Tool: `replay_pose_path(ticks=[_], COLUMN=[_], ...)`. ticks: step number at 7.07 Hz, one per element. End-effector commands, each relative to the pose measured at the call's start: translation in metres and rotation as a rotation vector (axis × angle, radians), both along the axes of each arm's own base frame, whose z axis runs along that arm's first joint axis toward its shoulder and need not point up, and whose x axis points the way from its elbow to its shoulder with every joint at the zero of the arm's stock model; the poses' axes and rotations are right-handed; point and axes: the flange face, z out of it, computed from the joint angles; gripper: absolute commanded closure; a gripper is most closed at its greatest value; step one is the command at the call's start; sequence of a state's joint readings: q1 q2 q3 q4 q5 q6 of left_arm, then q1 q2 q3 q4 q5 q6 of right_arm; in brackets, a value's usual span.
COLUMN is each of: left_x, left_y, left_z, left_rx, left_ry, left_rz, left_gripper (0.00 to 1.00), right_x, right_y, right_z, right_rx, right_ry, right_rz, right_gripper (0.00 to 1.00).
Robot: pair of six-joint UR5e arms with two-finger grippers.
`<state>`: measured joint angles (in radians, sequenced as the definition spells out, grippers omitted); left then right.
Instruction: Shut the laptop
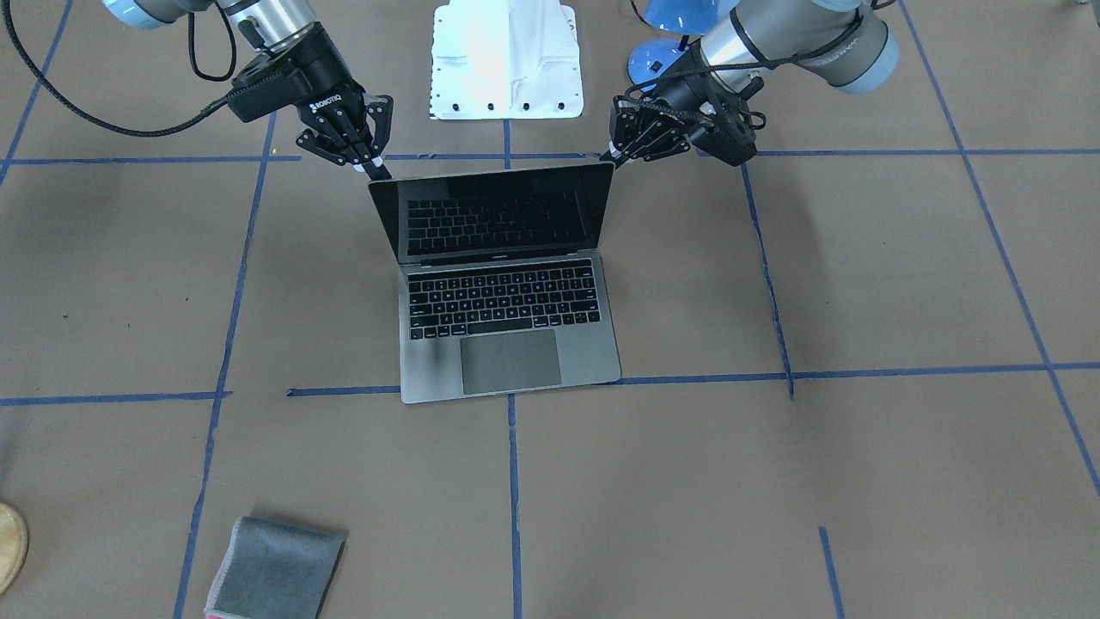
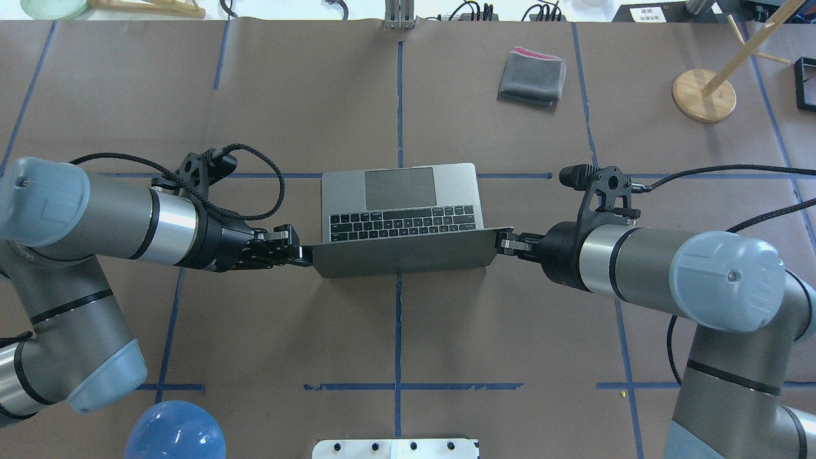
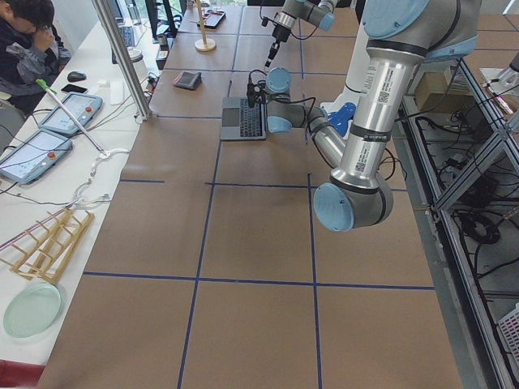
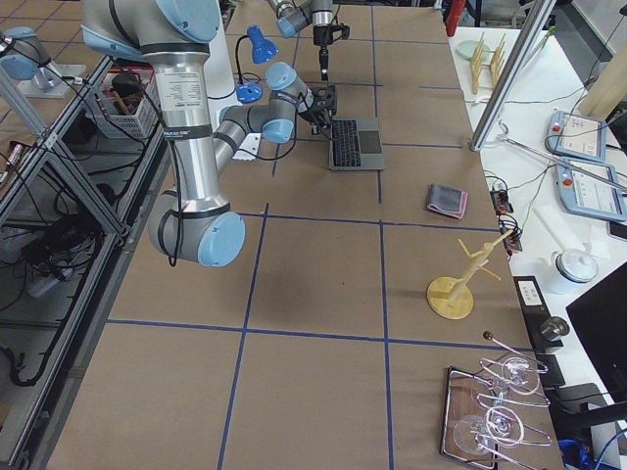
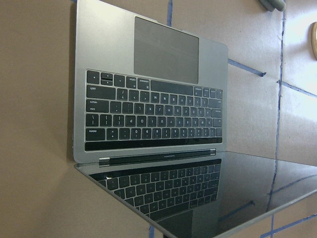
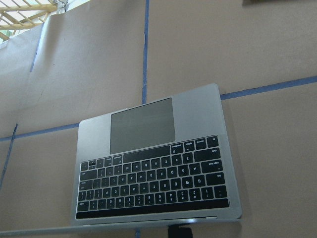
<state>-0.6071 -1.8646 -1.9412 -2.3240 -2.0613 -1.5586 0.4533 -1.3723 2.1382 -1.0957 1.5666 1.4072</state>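
The space-grey laptop (image 1: 507, 361) stands open in the middle of the table, its black screen tilted a little back from upright; the lid's back shows in the overhead view (image 2: 398, 255). My left gripper (image 1: 612, 156) (image 2: 305, 254) is shut, its tips against the lid's upper corner on my left side. My right gripper (image 1: 376, 165) (image 2: 505, 243) is shut, its tips against the opposite upper corner. The left wrist view shows the keyboard and its reflection in the screen (image 5: 148, 119). The right wrist view shows the keyboard and trackpad (image 6: 148, 183).
A grey folded cloth (image 2: 532, 78) (image 1: 275, 567) lies beyond the laptop on the operators' side. A wooden stand (image 2: 704, 95) is at the far right. A blue lamp (image 2: 175, 433) and the white base plate (image 1: 507, 60) are near my base.
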Motion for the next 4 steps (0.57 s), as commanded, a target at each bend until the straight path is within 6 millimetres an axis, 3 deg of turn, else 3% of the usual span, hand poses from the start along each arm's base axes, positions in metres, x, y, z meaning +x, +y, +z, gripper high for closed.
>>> replay_pose_path(ticks=[1,4], left_x=[0.001,0.016], left_y=[-0.012,-0.027], left_z=[-0.014,-0.021], left_rx=[-0.014,-0.026], left_ry=[-0.025,-0.06], left_rz=[-0.032,-0.07], left_gripper=[1.0,1.0], right_x=[-0.007,-0.026], right_y=[-0.017,-0.051], right_z=[0.001,0.008], right_rx=[-0.004,-0.029], right_ry=[0.012,0.038], right_rz=[0.022,0.035], right_gripper=[1.0,1.0])
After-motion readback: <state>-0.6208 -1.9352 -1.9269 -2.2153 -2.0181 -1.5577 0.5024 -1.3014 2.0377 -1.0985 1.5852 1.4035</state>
